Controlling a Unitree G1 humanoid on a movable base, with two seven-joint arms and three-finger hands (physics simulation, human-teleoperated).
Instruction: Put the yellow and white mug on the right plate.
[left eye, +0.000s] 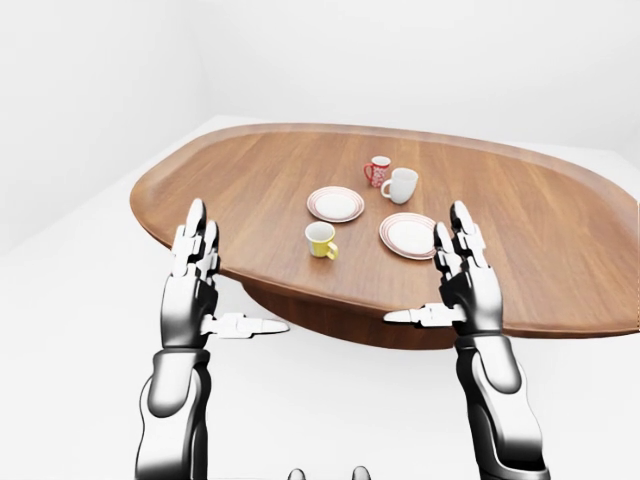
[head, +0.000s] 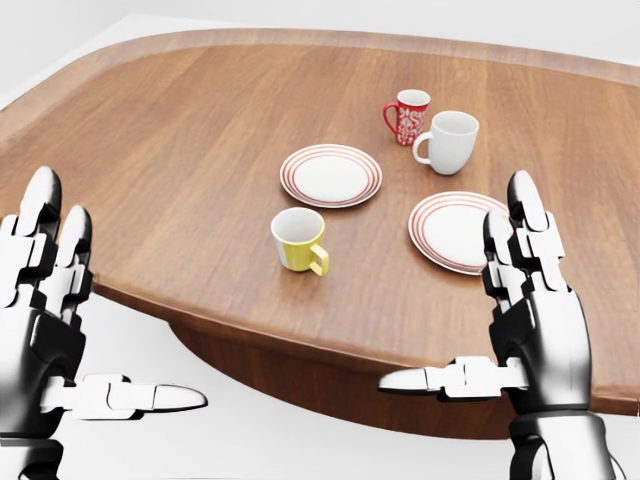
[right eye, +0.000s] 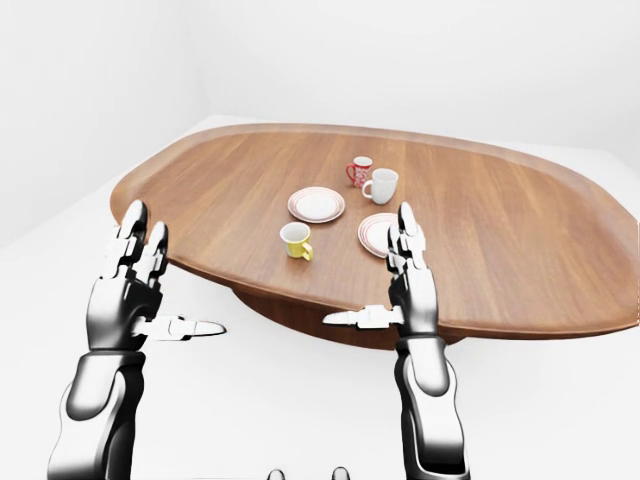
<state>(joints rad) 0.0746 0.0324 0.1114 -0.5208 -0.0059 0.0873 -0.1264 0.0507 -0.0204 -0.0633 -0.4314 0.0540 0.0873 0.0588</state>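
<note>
step: pre-reach | yellow and white mug (head: 299, 239) frame centre, untouched | right plate (head: 455, 232) bare | left robot hand (head: 45, 300), right robot hand (head: 530, 300) spread open, empty, awaiting approach

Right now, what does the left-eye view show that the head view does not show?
Only the left-eye view shows the whole table, the forearms, and the pale floor and walls around it. Only the head view shows the mugs' patterns and plate rings closely. Both show the yellow and white mug, two plates, the red mug, the white mug and both open hands.
</note>
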